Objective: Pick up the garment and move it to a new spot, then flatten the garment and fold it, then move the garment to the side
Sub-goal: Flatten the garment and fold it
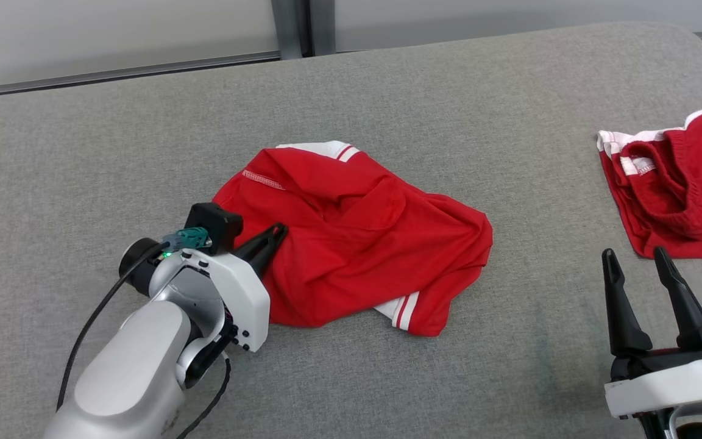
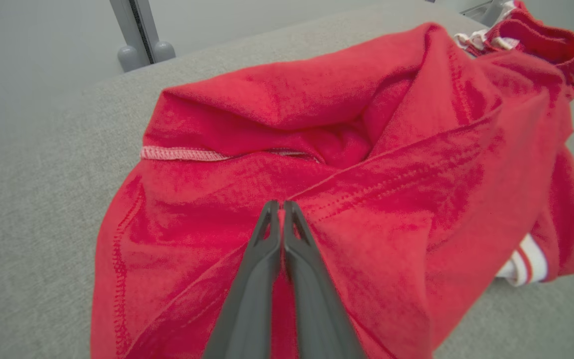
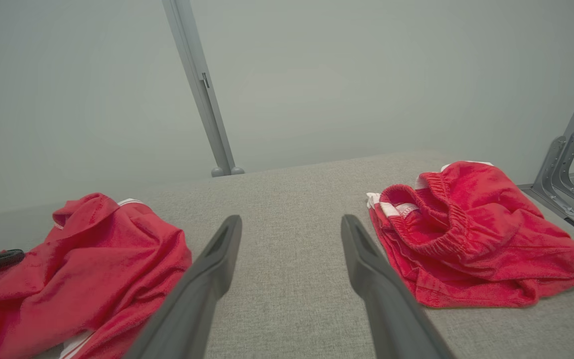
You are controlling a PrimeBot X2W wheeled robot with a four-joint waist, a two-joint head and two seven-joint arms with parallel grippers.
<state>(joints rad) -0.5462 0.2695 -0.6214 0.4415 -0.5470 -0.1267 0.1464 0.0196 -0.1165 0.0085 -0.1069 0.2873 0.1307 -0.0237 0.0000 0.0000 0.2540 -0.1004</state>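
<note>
Our left tool (image 1: 275,233) is pinched tight on the left edge of the garment (image 1: 357,238), which spreads rightward across mid-frame on the surface (image 1: 144,152); our right tool (image 1: 634,259), spread wide and empty, sits lower right, farther off.

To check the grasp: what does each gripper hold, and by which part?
Left gripper pinches the red garment by a fold near its left edge; right gripper holds nothing.

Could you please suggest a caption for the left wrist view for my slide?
Left end effector shut on the crumpled red garment on a grey surface.
</note>
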